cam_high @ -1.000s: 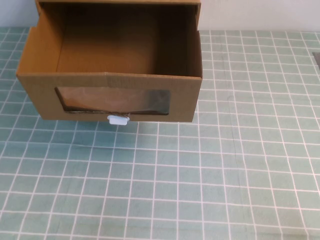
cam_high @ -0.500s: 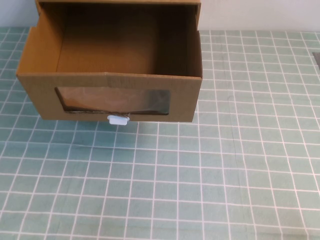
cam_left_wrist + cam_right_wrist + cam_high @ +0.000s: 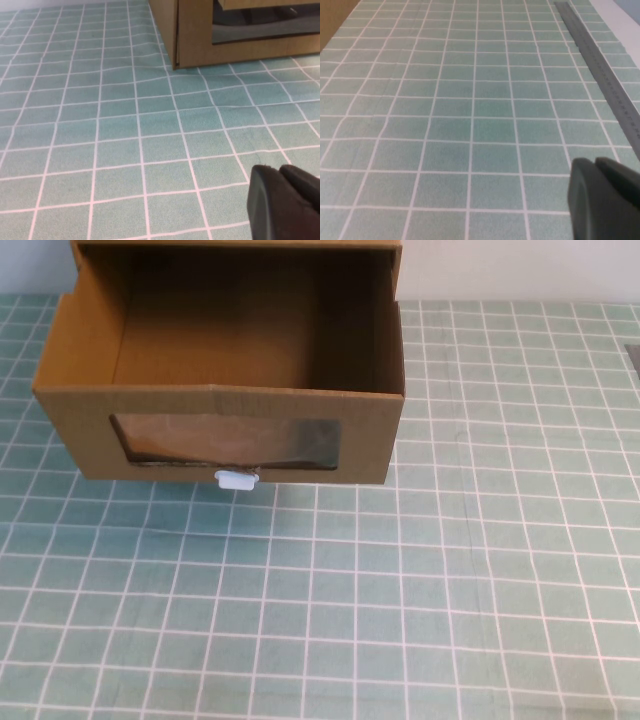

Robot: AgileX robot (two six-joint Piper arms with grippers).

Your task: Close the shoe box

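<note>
The shoe box (image 3: 370, 440) is brown cardboard and stands at the back left of the table. Its drawer is pulled out toward me, with the empty inside showing from above. The front panel has a wide clear window (image 3: 225, 440) and a small white tab (image 3: 236, 479) just below it. The left wrist view shows the box's front corner (image 3: 192, 35) ahead of my left gripper (image 3: 280, 172), which is shut, holds nothing and hangs well short of the box. My right gripper (image 3: 595, 165) is shut and empty over the cloth, with a sliver of the box (image 3: 332, 15) far off.
A green cloth with a white grid (image 3: 400, 600) covers the table. A grey metal strip (image 3: 595, 60) runs along the table's right side, and its end shows in the high view (image 3: 633, 355). A pale wall stands behind the box.
</note>
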